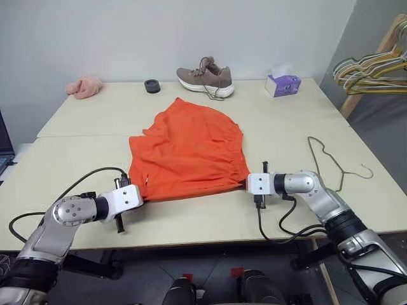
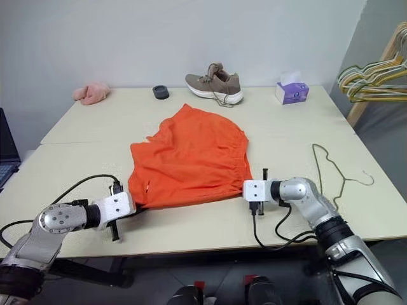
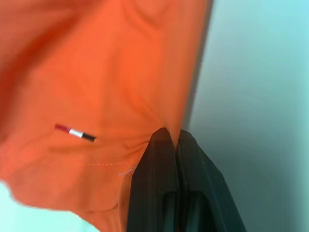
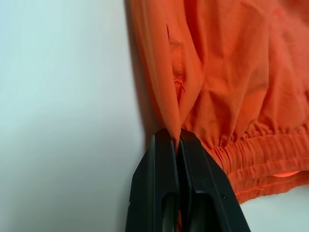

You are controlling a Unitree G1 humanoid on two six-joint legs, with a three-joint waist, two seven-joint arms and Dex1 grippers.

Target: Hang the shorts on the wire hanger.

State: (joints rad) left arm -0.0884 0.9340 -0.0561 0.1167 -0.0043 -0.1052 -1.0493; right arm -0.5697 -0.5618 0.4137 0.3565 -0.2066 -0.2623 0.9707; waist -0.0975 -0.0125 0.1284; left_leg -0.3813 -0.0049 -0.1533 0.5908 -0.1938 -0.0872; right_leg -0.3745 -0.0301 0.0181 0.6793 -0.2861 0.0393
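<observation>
The orange shorts [image 1: 187,152] lie spread on the table, waistband toward the right. My left gripper [image 3: 173,136] is shut on the fabric at the near left corner of the shorts [image 3: 111,87]. On the other side, my right gripper [image 4: 174,135] is shut on the near right corner of the shorts [image 4: 231,77], beside the gathered waistband. The thin olive wire hanger [image 1: 334,164] lies flat on the table beyond my right arm, apart from the shorts.
At the back of the table [image 1: 82,159] stand a brown shoe [image 1: 205,78], a small black ring [image 1: 152,86], a purple tissue box [image 1: 282,84] and a pink cloth [image 1: 84,87]. A bunch of hangers [image 1: 372,68] hangs on a wooden rack at far right.
</observation>
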